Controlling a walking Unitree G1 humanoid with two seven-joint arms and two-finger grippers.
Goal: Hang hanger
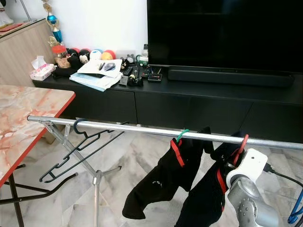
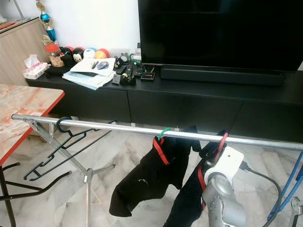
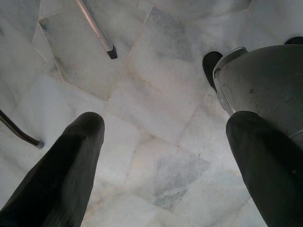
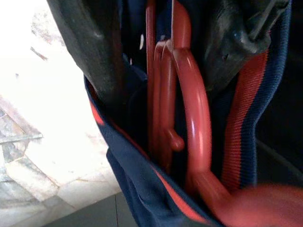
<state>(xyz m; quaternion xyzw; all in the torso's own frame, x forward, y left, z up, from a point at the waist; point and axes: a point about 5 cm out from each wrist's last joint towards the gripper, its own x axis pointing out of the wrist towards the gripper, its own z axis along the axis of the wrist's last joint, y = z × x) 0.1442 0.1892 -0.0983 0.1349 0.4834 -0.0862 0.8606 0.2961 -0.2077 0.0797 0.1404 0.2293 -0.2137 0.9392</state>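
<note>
A silver rail [image 1: 118, 126] of a drying rack runs across in front of me. A red hanger [image 1: 242, 143] carrying a dark garment [image 1: 203, 203] with red trim has its hook over the rail at the right. My right arm [image 1: 248, 177] reaches up just below that hook. In the right wrist view my right gripper [image 4: 165, 85] is shut on the red hanger's neck [image 4: 194, 118], with navy cloth bunched around the fingers [image 4: 94, 52]. My left gripper [image 3: 165, 123] hangs open over the marble floor, holding nothing.
A green-hooked hanger [image 1: 181, 135] with another dark garment [image 1: 161, 182] hangs mid-rail, and an empty black hanger [image 1: 78, 142] hangs at the left end. A marble-topped table [image 1: 23, 118] stands at the left. Behind the rack is a black TV console [image 1: 213, 94] with clutter.
</note>
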